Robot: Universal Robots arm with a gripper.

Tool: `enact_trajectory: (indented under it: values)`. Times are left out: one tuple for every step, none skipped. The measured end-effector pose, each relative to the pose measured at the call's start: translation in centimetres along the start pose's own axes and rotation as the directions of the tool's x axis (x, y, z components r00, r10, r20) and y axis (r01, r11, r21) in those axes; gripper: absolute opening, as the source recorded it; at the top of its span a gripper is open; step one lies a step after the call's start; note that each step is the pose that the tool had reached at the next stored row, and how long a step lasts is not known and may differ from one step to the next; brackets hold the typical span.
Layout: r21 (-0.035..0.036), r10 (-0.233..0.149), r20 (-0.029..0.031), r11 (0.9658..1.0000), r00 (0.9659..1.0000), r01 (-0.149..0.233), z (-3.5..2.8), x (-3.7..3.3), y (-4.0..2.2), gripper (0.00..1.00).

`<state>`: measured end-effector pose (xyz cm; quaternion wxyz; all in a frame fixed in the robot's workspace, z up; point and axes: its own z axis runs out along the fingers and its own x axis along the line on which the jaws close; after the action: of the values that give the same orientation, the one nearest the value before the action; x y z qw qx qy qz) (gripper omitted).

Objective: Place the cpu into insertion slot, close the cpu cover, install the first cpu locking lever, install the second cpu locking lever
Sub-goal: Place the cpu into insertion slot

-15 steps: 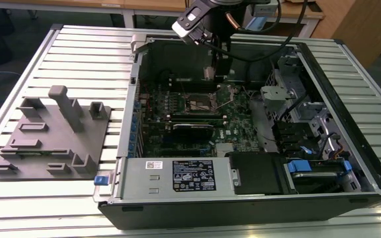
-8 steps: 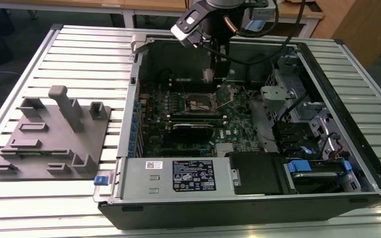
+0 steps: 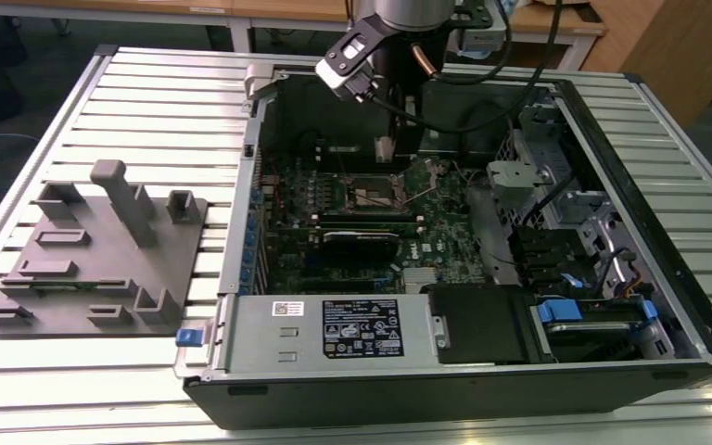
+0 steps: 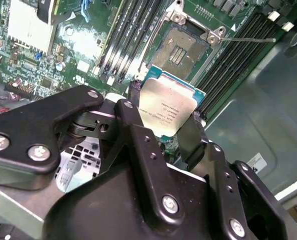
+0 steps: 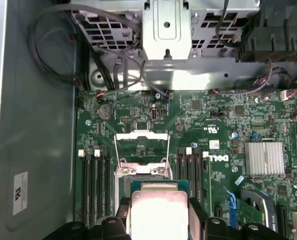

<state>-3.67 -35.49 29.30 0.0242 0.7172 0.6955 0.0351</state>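
**So far, no step finished: the cpu hangs over an open socket**

At the exterior view's left, a grey fixture block (image 3: 96,250) sits on the slatted worktop (image 3: 34,389), well apart from the work. Next comes the open computer case (image 3: 242,195), and inside it the green motherboard (image 3: 331,250) lies flat. Near the board's middle is the insertion slot (image 3: 377,190), a dark square with a silvery rim, and it is bare.

In the first wrist view the cpu cover (image 5: 141,146) is tilted up off the slot, its window showing the board behind it. In the second wrist view a thin lever (image 4: 248,39) is swung out to the side of the slot, unlatched as far as I can judge. So all four steps look undone: seating, closing the cover and both levers.

The pincer (image 3: 385,146) hangs above the slot. The second wrist view shows it clamped on the cpu (image 4: 171,102), one black finger (image 4: 138,125) on each of two opposite edges and no gap at either. The chip's dull metal top faces the camera, and it is clear of the slot, touching nothing but the fingers.

At the exterior view's right are the drive bays (image 3: 578,241).
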Motion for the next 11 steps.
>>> enact_trajectory:
  values:
    - [-0.0001,0.0,0.0,1.0,1.0,0.0,0.12,0.0,-0.08,0.54]
    - [0.0,0.0,0.0,1.0,1.0,0.0,0.2,-0.01,-0.1,0.54]
    - [0.0002,0.0,0.0002,1.0,1.0,0.0,0.2,-0.01,-0.1,0.54]
    - [0.0002,0.0,0.0003,1.0,1.0,0.0,0.2,-0.01,-0.1,0.54]
    - [0.0001,0.0,0.0001,1.0,1.0,0.0,0.27,-0.01,-0.11,0.54]
    - [0.0001,0.0,0.0001,1.0,1.0,0.0,0.33,-0.01,-0.11,0.54]
    - [0.0001,0.0,0.0001,1.0,1.0,0.0,0.33,-0.01,-0.11,0.54]
    - [0.0001,0.0,0.0001,1.0,1.0,0.0,0.34,-0.01,-0.11,0.54]
    - [0.0001,0.0,0.0,1.0,1.0,0.0,0.35,-0.01,-0.11,0.54]
    - [0.0,0.0,-0.0001,1.0,1.0,0.0,0.37,-0.01,-0.11,0.54]
    - [0.0,0.0,-0.0001,1.0,1.0,0.0,0.39,-0.01,-0.12,0.54]
